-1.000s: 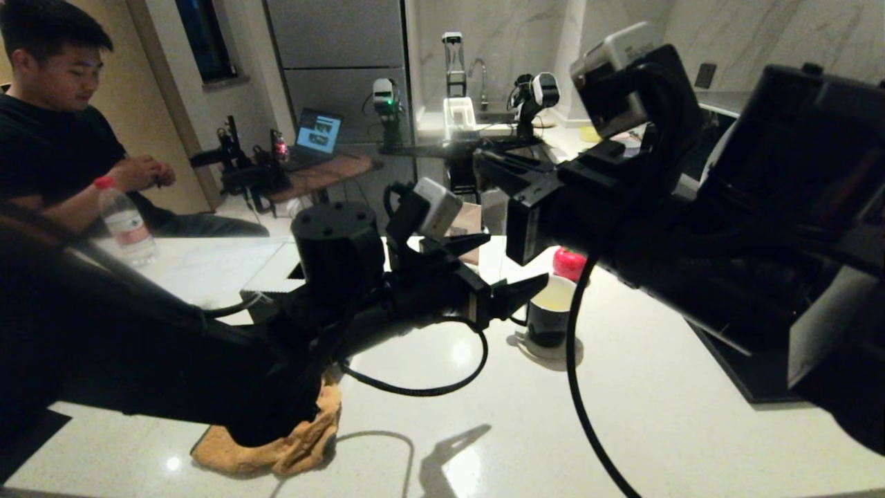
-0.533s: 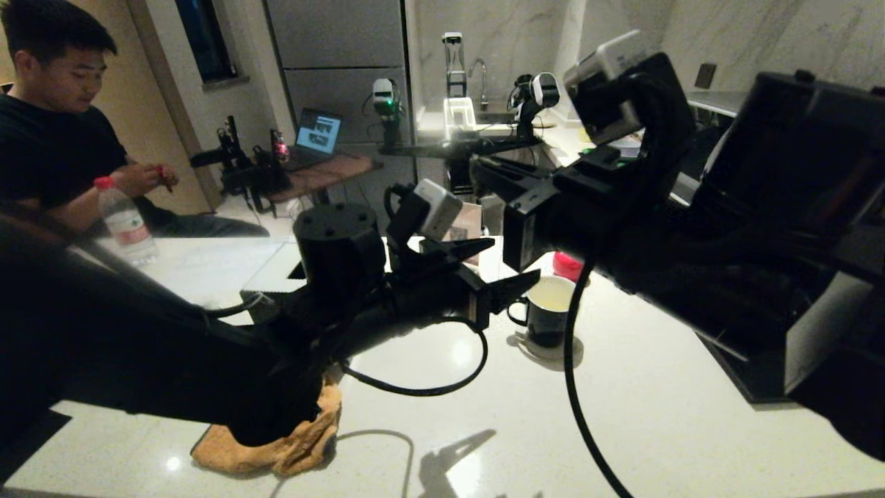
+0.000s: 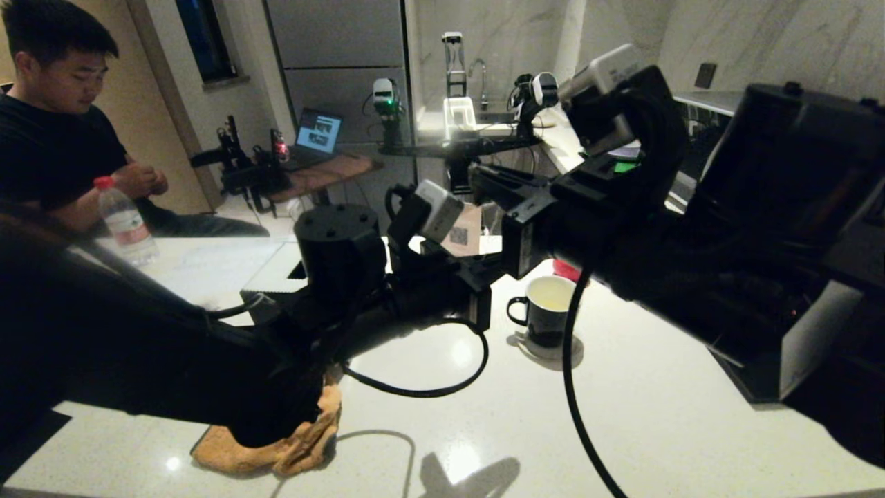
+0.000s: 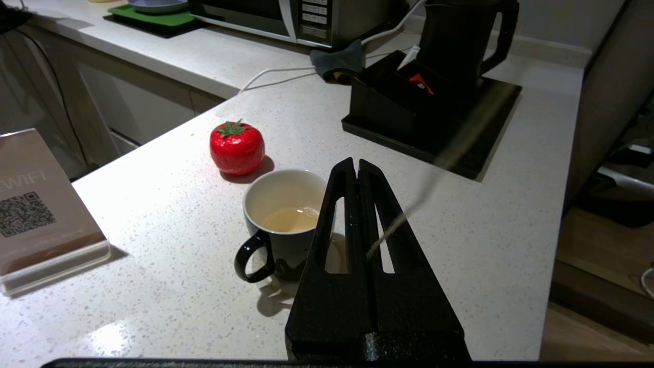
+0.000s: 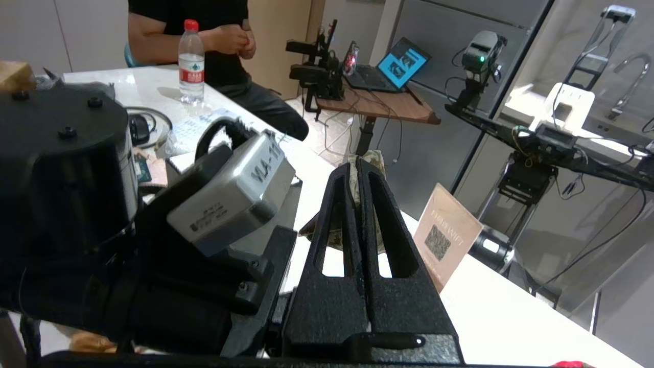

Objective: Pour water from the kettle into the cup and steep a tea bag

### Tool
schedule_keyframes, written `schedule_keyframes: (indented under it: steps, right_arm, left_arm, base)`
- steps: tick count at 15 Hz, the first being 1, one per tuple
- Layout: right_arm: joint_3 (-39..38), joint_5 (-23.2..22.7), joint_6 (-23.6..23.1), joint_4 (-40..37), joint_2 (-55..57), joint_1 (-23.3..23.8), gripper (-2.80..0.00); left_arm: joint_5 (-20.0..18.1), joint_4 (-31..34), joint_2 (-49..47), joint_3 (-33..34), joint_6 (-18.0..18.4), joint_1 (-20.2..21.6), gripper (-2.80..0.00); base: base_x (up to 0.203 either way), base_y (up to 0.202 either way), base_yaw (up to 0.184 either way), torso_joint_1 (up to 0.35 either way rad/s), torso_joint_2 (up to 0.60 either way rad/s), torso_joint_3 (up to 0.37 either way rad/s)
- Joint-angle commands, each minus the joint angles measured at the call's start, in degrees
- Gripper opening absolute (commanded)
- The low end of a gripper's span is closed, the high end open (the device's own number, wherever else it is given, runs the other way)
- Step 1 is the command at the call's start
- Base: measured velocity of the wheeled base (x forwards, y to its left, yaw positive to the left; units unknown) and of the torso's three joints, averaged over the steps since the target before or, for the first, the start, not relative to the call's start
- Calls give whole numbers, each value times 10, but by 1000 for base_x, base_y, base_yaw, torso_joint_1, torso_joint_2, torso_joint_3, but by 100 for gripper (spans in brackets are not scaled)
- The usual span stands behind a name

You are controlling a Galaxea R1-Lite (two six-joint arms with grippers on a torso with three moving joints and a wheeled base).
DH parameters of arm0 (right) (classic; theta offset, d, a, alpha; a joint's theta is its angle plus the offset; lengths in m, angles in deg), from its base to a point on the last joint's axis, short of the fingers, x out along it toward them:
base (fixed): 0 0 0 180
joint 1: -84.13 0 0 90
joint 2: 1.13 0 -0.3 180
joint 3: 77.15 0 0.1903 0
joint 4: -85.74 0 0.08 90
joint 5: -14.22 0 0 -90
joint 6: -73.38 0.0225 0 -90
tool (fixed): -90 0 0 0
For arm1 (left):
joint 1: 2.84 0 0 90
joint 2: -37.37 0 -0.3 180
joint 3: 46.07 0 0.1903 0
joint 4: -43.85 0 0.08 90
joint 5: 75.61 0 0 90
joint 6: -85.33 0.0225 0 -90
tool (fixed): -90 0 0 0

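Black left fingers [image 4: 357,168] are clenched on a thin string high above the counter; right fingers [image 5: 360,168] pinch the tea bag [image 5: 372,158]. We fear a tug tears it.
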Motion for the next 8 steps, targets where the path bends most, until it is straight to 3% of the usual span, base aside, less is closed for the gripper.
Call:
schedule_keyframes:
  steps: [1, 8]
  right_arm:
    - [-4, 1, -1, 3, -2, 0, -280]
    - [-51, 13, -1, 9, -29, 0, -280]
  left_arm:
    - [1, -3, 3, 2, 0, 0, -280]
    - [-2, -9, 9, 4, 1, -3, -280]
  base:
    - [0, 0, 0, 0, 0, 0]
    - [0, 0, 0, 0, 0, 0]
